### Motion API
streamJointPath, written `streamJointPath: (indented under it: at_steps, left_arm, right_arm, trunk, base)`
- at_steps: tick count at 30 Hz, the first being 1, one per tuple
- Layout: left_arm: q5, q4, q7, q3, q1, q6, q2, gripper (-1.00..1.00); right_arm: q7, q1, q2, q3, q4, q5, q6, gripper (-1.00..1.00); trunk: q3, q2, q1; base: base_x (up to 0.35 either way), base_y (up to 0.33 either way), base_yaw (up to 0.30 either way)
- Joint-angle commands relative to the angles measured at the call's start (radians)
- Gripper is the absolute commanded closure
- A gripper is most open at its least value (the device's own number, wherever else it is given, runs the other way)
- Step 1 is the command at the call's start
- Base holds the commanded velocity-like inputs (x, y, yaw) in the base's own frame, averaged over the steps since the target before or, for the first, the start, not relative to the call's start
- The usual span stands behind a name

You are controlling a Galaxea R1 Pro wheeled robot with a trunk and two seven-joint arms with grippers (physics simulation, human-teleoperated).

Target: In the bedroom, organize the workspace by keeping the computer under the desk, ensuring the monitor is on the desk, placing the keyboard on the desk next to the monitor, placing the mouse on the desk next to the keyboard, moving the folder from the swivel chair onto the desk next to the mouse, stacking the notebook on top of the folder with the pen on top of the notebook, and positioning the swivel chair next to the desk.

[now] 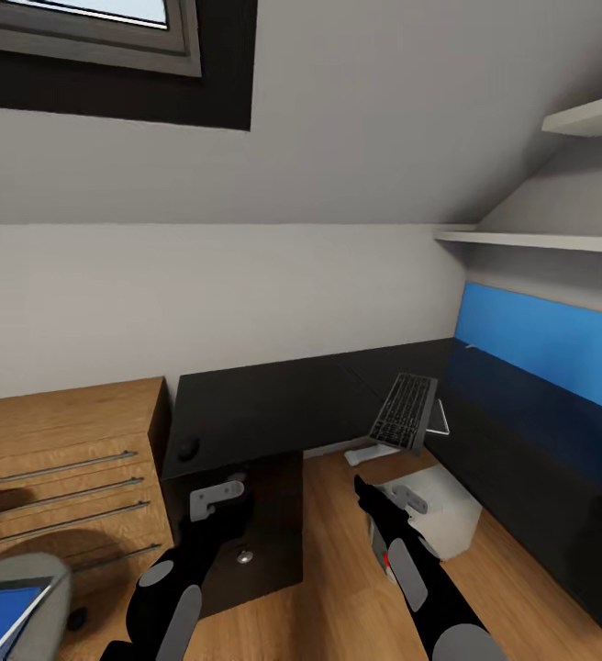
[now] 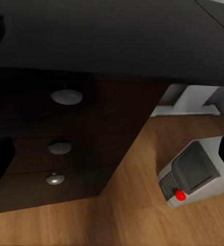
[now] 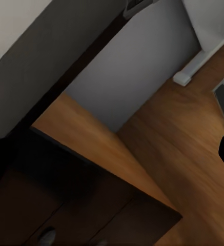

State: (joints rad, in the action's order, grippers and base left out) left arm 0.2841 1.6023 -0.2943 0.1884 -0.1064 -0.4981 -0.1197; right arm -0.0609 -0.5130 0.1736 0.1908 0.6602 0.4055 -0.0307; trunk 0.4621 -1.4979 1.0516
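The black desk [image 1: 273,404] runs along the wall, with its silver-knobbed drawers [image 2: 65,96] below the near end. A small black mouse [image 1: 188,448] lies on the desk's left front corner. The dark keyboard [image 1: 404,411] hangs tilted at the desk's inner edge; I cannot tell what holds it up. Below it on the floor stands the light-grey computer [image 1: 439,509], also the computer [image 2: 194,171] with a red button. My left gripper [image 1: 220,496] is open in front of the drawers. My right gripper [image 1: 397,496] is open over the computer. The swivel chair [image 1: 26,574] carries the blue folder [image 1: 3,617]. Monitor, notebook and pen are out of view.
A light-wood cabinet [image 1: 62,459] with metal handles stands left of the desk. A blue wall panel [image 1: 540,340] backs the desk's right wing, with white shelves [image 1: 540,240] above. A white foot [image 2: 188,105] rests on the wood floor [image 1: 338,588] under the desk.
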Motion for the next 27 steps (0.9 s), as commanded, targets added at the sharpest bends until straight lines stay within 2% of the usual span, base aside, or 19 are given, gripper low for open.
streamJointPath:
  at_steps: [1,6,16,22,27]
  left_arm:
    - [0.010,0.001,-0.009,0.002,-0.001,-0.003,0.000,-1.00]
    - [0.010,-0.001,-0.009,0.002,-0.001,-0.003,0.000,-1.00]
    - [0.009,-0.006,-0.009,0.005,-0.001,-0.002,-0.001,-1.00]
    - [0.009,-0.007,-0.009,0.006,-0.001,-0.002,-0.001,-1.00]
    - [0.009,-0.007,-0.009,0.006,-0.001,-0.002,-0.001,-1.00]
  right_arm:
    - [-0.006,0.000,0.001,0.004,-0.001,0.010,-0.003,-1.00]
    - [-0.009,-0.001,0.001,0.004,-0.002,0.010,-0.005,-1.00]
    - [-0.006,-0.001,0.001,0.003,-0.006,0.008,-0.020,-1.00]
    - [-0.003,-0.001,0.001,0.002,-0.039,0.012,-0.133,-1.00]
    - [0.009,-0.001,0.001,0.002,-0.098,0.015,-0.294,-1.00]
  trunk:
    - [0.004,-0.008,0.004]
    - [0.020,-0.043,0.023]
    - [0.051,-0.113,0.061]
    - [0.070,-0.155,0.084]
    - [0.086,-0.190,0.104]
  base:
    - [0.000,0.000,0.262]
    - [0.000,0.000,0.204]
    - [0.000,0.000,0.035]
    - [0.000,0.000,0.001]
    - [0.000,0.000,0.000]
